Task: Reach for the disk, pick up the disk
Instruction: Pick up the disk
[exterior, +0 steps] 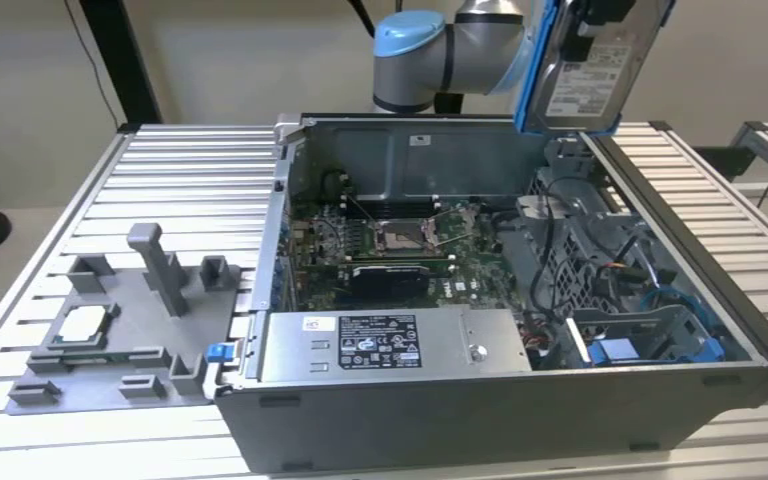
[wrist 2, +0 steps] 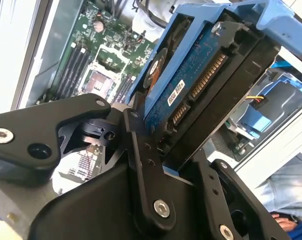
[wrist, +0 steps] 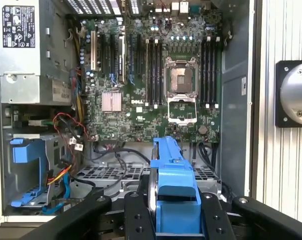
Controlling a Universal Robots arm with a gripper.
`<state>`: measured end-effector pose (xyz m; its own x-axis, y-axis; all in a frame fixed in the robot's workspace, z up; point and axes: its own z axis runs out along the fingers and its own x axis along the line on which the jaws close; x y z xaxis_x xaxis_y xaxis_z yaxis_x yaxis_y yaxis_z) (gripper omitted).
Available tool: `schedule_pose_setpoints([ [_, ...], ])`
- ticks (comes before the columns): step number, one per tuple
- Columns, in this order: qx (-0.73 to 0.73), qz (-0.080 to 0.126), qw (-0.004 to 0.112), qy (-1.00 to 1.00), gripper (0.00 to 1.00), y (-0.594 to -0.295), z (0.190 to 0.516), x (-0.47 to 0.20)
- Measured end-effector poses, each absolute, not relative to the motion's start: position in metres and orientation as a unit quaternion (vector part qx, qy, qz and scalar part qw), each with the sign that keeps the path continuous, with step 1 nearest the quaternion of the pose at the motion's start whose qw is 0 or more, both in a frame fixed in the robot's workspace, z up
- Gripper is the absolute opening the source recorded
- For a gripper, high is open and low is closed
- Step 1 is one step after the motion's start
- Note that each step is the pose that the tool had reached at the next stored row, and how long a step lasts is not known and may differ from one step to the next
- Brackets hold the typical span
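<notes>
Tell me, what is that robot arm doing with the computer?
The robot arm's gripper is holding the disk, a grey hard drive in a blue frame, squeezed between its black fingers. The disk is lifted up in the air above the open computer case, near its back corner. Down below, inside the case, you can see the green motherboard with its cables. So the disk has already been picked up.

Held clear above the open computer case (exterior: 491,300), the disk (exterior: 598,70). Open room over the motherboard (exterior: 398,240) at case centre; cables (exterior: 584,270) crowd 3 o'clock, power supply (exterior: 384,345) blocks 6 o'clock.
</notes>
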<state>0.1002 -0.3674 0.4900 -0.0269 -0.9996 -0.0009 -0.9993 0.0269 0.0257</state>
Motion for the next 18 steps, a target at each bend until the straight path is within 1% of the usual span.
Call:
schedule_pose_setpoints([
  [18,0.697,-0.010,0.009,-0.717,0.00,-0.396,0.490,0.100],
])
